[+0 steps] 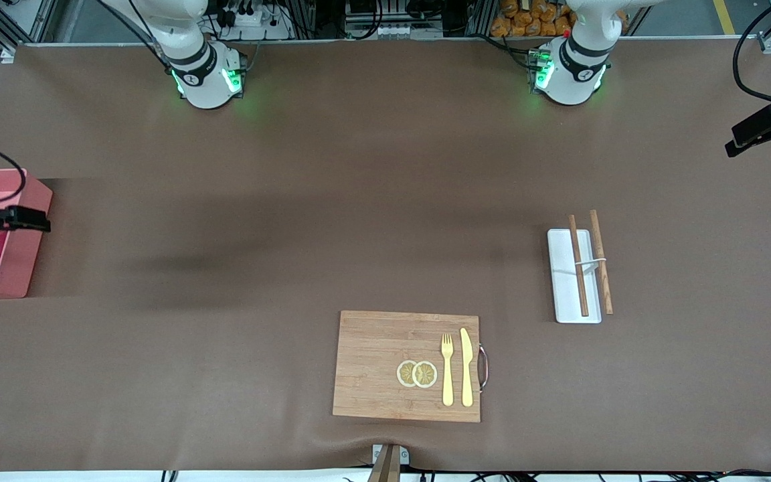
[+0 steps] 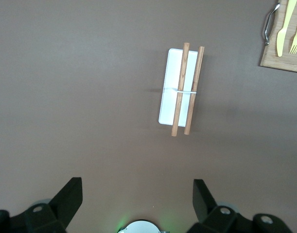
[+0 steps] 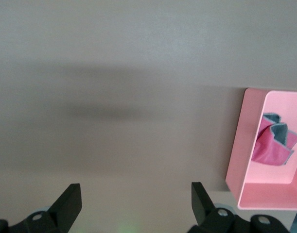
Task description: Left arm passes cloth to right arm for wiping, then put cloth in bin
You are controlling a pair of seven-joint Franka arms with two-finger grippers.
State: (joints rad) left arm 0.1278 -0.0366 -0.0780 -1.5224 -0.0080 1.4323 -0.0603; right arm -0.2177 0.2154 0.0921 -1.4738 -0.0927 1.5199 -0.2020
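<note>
1. Step in hand: the last one, by my reading. The cloth (image 3: pixel 272 145) lies crumpled inside the bin (image 3: pixel 238 160), against one of its walls, so the drop looks done.
2. My right pincer (image 3: pixel 133 208) is spread wide and holds nothing. It hangs above the brown table (image 1: pixel 292 167) just beside the bin, at the right arm's end.
3. My left pincer (image 2: pixel 136 204) is also spread and empty. It waits over bare table at the left arm's end, with the white tray (image 2: pixel 168 87) and a pair of wooden chopsticks (image 2: pixel 180 97) in its sight.
4. Next move, as I judge it: no grasp is called for. I would draw the right arm back toward its rest place, as its fingers are already clear of the bin's wall and the cloth.
5. What the views share out:
   - Only the right wrist view shows the whole cloth; in the front view my own arm covers part of the bin's inside, and the bin shows at mid-height on the frame's edge.
   - Only the front view shows the whole layout: the wooden cutting board (image 1: pixel 372 361) low in the middle of the frame, carrying two lemon slices (image 1: pixel 417 373), a yellow fork (image 1: pixel 448 368) and a knife (image 1: pixel 467 368).
   - The left wrist view catches only a corner of that board.
</note>
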